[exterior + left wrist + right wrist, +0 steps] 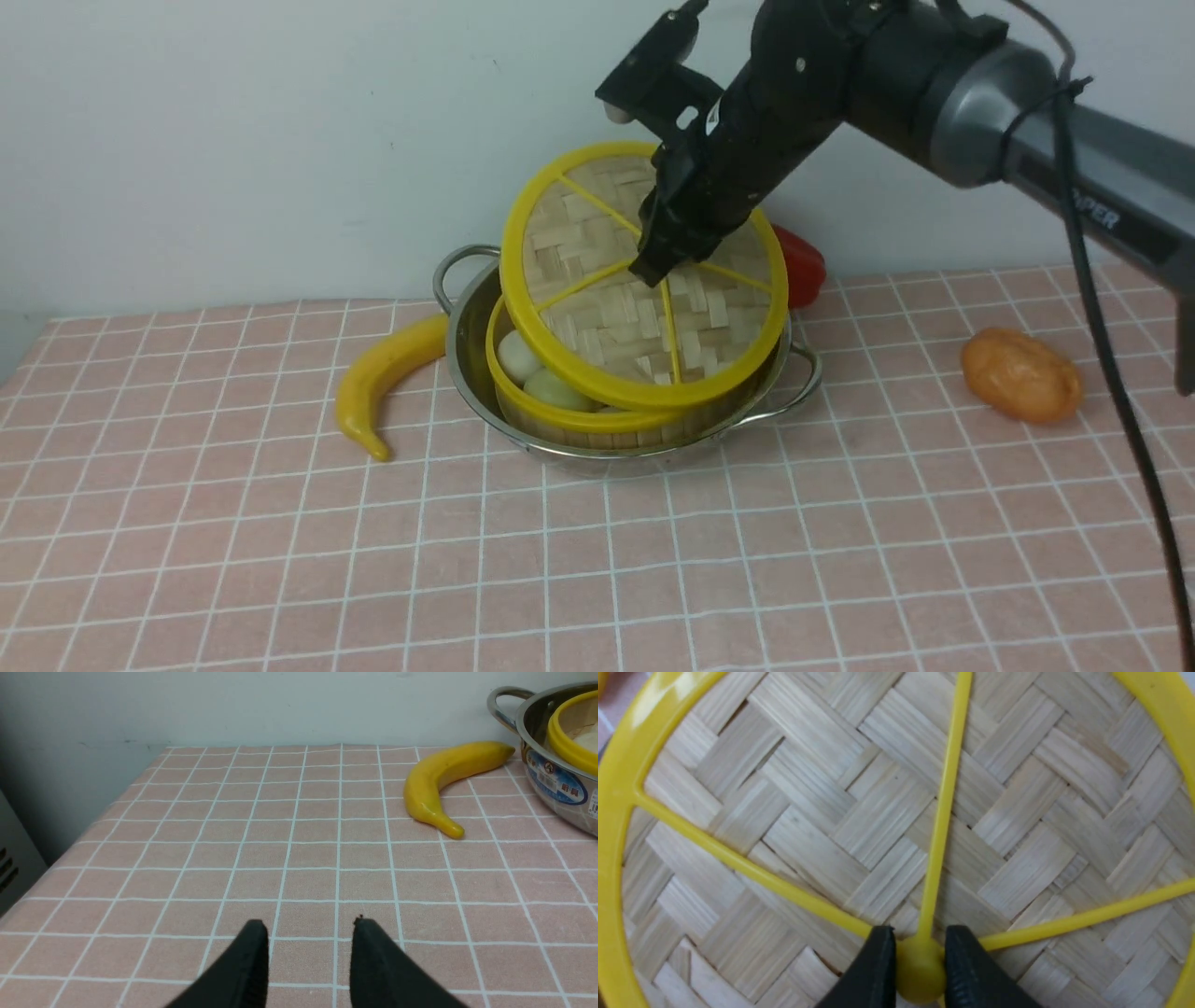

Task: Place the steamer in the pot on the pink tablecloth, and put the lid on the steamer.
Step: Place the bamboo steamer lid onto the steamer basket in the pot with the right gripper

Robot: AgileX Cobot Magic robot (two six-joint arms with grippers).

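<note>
The steamer [560, 411], a bamboo basket with a yellow rim and pale buns inside, sits in the shiny steel pot [467, 350] on the pink tablecloth [597, 560]. Above it the woven lid [616, 308] hangs tilted, its near edge resting on the steamer's rim. My right gripper [653, 266] is shut on the lid's yellow centre knob [920, 966], one black finger on each side. My left gripper [309, 928] hovers open and empty over bare cloth, well away from the pot [556, 784]; the steamer's rim [567, 742] shows at the edge of that view.
A yellow banana [383, 378] lies against the pot's left side. A red pepper [803, 266] sits behind the pot and an orange lumpy fruit [1022, 373] lies to the right. The wall stands close behind, and the table's left edge [93, 826] drops off.
</note>
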